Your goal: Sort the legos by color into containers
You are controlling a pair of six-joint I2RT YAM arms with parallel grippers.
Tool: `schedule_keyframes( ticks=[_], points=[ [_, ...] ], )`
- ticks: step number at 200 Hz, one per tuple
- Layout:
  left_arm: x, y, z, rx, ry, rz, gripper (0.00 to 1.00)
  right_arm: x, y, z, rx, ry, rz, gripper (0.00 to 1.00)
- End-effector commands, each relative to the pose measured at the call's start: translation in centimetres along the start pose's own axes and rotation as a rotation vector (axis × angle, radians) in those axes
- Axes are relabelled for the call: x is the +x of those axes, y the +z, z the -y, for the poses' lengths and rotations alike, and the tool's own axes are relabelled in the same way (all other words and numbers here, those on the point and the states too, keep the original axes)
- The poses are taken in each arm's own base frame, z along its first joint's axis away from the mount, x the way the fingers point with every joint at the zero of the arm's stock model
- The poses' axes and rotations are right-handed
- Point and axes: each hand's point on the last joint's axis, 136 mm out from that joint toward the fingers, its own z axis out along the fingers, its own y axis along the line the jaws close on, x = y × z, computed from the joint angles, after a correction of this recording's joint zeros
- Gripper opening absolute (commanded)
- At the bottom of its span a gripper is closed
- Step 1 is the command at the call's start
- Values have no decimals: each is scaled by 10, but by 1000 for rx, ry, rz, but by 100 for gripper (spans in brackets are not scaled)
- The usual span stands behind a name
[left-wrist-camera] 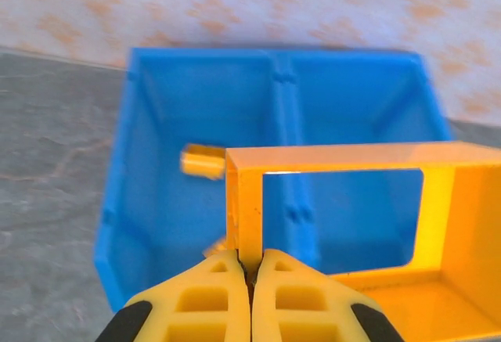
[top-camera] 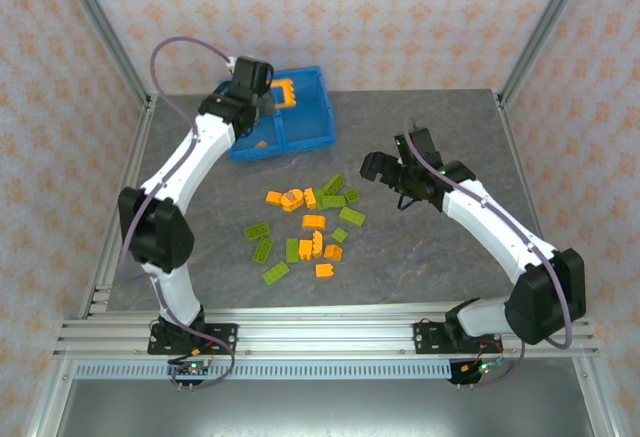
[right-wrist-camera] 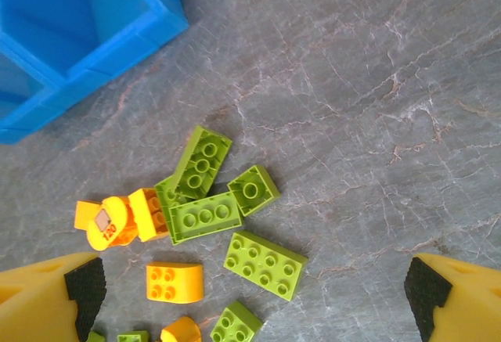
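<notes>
Left gripper (left-wrist-camera: 252, 270): clamped tight on one wall of the large orange piece (left-wrist-camera: 344, 158), over the blue bin (left-wrist-camera: 156, 115).
Inside: two small orange bricks lie in a compartment.
Right gripper (right-wrist-camera: 254, 289): jaws wide, holding nothing, above the loose legos (right-wrist-camera: 205, 218).
Pile: orange and green mixed on the table (right-wrist-camera: 376, 84), near the bin.

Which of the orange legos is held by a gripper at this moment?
The large orange frame piece, pinched by its edge in the shut left gripper over the blue bin. The other orange bricks are small and lie loose.
</notes>
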Motion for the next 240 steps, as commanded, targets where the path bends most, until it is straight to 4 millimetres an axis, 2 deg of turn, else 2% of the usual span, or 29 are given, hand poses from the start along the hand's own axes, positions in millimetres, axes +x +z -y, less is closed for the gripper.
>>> schedule_keyframes(
  ticks=[1, 29, 57, 93, 122, 134, 155, 175, 194, 203, 206, 214, 240],
  points=[
    [1, 39, -33, -183, 15, -31, 5, 3, -11, 5, 17, 1, 15, 99],
    [-4, 79, -53, -276, -32, -54, 7, 1, -20, 7, 27, -12, 27, 99],
    [-4, 104, -63, -299, -63, -72, 9, 2, -27, 10, 30, -12, 40, 99],
    [7, 119, -61, -277, -67, -123, 17, 3, -30, 11, 28, -4, 44, 99],
    [-2, 112, -61, -249, -93, -115, 31, 3, -33, 10, 20, 1, 45, 99],
    [-12, 104, -60, -235, -100, -97, 35, 3, -34, 10, 21, 1, 48, 99],
    [-30, 81, -55, -186, -122, -66, 35, 3, -34, 10, 20, 0, 47, 99],
    [-46, 49, -44, -80, -180, -41, 35, 4, -32, 10, 19, 6, 47, 99],
    [-47, 11, -31, 50, -245, -25, 35, 4, -28, 11, 21, 9, 45, 99],
    [-38, 0, -25, 101, -268, -28, 35, 4, -26, 11, 22, 13, 45, 99],
    [-42, -15, -24, 127, -277, -10, 35, 4, -25, 11, 22, 12, 46, 99],
    [-35, -32, -20, 171, -285, -5, 35, 4, -24, 11, 21, 14, 45, 99],
    [4, -79, -8, 250, -246, -11, 36, 3, -15, 9, 17, 17, 41, 99]
  ],
)
